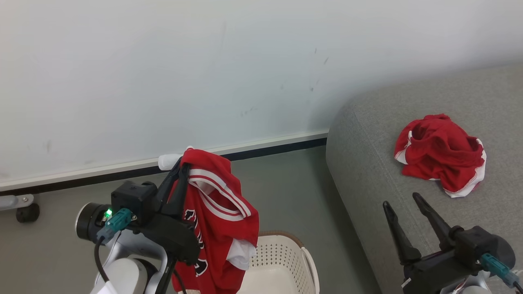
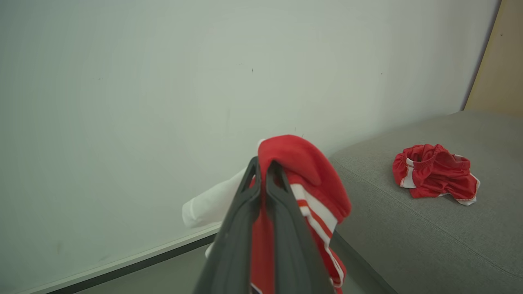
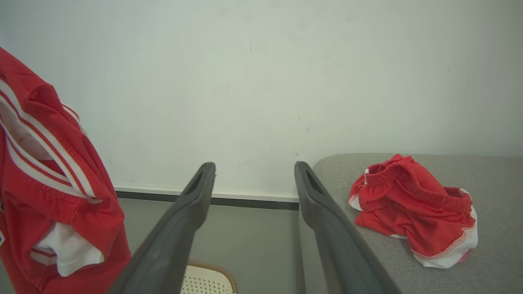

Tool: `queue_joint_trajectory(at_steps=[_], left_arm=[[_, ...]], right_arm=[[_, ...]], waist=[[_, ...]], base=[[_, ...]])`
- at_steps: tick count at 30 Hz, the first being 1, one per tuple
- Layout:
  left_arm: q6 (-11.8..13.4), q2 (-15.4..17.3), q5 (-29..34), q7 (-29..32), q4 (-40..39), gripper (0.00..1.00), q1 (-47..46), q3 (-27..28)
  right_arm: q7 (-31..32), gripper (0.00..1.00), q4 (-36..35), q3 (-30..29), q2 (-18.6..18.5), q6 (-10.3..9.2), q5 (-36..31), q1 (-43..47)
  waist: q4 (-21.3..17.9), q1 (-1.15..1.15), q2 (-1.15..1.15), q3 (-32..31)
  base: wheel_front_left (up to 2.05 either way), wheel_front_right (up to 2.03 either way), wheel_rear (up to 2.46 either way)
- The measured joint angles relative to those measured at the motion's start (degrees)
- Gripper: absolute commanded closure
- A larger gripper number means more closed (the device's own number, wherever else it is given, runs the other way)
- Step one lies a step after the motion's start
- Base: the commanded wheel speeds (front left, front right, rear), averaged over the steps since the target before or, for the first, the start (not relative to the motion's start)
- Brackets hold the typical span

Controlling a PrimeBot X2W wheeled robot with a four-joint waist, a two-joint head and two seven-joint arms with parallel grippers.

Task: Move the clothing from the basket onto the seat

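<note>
While the left gripper (image 1: pixel 183 165) stands at the lower left of the head view, its two dark fingers are pressed together on a red jersey (image 1: pixel 216 204) with white stripes and dark lettering. The jersey hangs from the fingertips down toward the basket (image 1: pixel 282 255) at the bottom centre. A white piece (image 1: pixel 168 161) juts out to the left of the fingertips, touching the jersey; whether it is pinched as well cannot be told. The basket's brown rim and perforated cream wall show just right of the hanging cloth, on the grey floor (image 1: pixel 286 183).

At the lower right, the right gripper (image 1: pixel 401 200) holds its fingers spread wide with nothing between them, overlapping the grey seat (image 1: pixel 449 94) in the picture. On the seat, at the right of the frame, lie crumpled red shorts (image 1: pixel 441 153) with white trim, well apart from both grippers. A pale wall (image 1: pixel 204 61) with a dark skirting line fills the upper frame. In the left wrist view the jersey drapes over the closed fingertips at centre, with the shorts at the right.
</note>
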Motion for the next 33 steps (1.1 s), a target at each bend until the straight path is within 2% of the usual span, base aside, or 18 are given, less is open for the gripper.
queue_joint_trajectory(at_steps=[9,20,25,33], left_arm=[[0.00,-0.01,0.00,0.00,0.01,1.00,-0.06,-0.08],[-0.01,-0.13,0.00,0.24,0.01,1.00,-0.42,-0.40],[-0.10,-0.57,0.01,0.55,-0.01,1.00,-1.80,-0.97],[-0.59,-1.49,0.16,0.83,-0.27,1.00,-4.71,-2.11]], right_arm=[[0.00,0.00,-1.21,-1.91,1.36,0.00,-2.38,1.04],[0.00,0.00,-0.64,0.65,2.42,0.54,-3.96,-1.29],[0.12,0.00,1.33,4.19,4.69,3.33,-4.83,-4.66],[1.94,0.00,9.44,9.71,7.83,9.66,-5.94,-11.43]], waist=[[0.24,0.00,0.00,0.33],[0.80,0.00,0.00,0.85],[1.23,0.00,0.00,1.25],[2.43,0.00,0.00,2.24]], base=[[0.00,0.00,0.00],[0.00,0.00,0.00],[0.00,0.00,0.00],[0.00,0.00,0.00]])
